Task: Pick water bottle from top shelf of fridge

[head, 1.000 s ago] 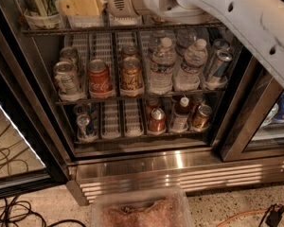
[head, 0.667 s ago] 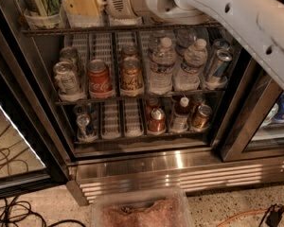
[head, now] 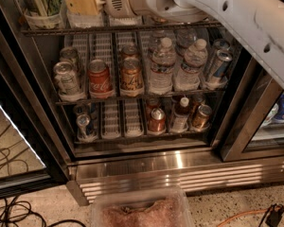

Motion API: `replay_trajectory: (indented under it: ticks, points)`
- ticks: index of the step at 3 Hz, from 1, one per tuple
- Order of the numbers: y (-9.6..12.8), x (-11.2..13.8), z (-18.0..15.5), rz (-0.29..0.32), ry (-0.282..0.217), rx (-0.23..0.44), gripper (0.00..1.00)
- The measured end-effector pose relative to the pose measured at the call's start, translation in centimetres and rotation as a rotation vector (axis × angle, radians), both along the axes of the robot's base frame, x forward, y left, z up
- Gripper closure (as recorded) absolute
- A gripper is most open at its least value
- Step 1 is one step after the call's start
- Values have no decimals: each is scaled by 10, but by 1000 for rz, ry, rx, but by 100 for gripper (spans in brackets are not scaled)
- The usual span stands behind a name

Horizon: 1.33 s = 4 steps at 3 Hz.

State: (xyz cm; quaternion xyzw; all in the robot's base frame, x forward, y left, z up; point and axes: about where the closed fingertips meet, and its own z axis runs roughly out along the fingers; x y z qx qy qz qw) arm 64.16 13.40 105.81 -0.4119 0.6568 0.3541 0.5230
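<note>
The fridge (head: 146, 167) stands open in front of me. My white arm reaches in from the upper right. My gripper (head: 85, 3), tan at its tip, is at the top shelf (head: 132, 29), just above the front rail and over a white slotted lane. A clear ribbed bottle (head: 40, 4), which I take for the water bottle, stands at the shelf's left end, just left of the gripper. Its upper part is cut off by the frame's top edge. I cannot tell whether the gripper touches it, and whatever is behind the gripper is hidden.
The middle rack holds soda cans (head: 99, 77) and two white-capped clear bottles (head: 162, 65). The lower rack holds small cans and bottles (head: 156, 119). A clear plastic bin (head: 142, 209) sits on the floor in front. Cables lie at the lower left. The glass door (head: 14, 141) stands open on the left.
</note>
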Motion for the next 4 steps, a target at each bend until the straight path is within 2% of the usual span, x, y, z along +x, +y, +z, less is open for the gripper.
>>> replay_trajectory:
  ticks: [1, 2, 3, 4]
  points:
    - [0, -1, 1, 15, -1, -4, 100]
    - [-6, -1, 20, 28, -51, -27, 100]
    - [-17, 1, 55, 39, -138, -62, 100]
    - [-25, -7, 81, 52, -208, -100, 100]
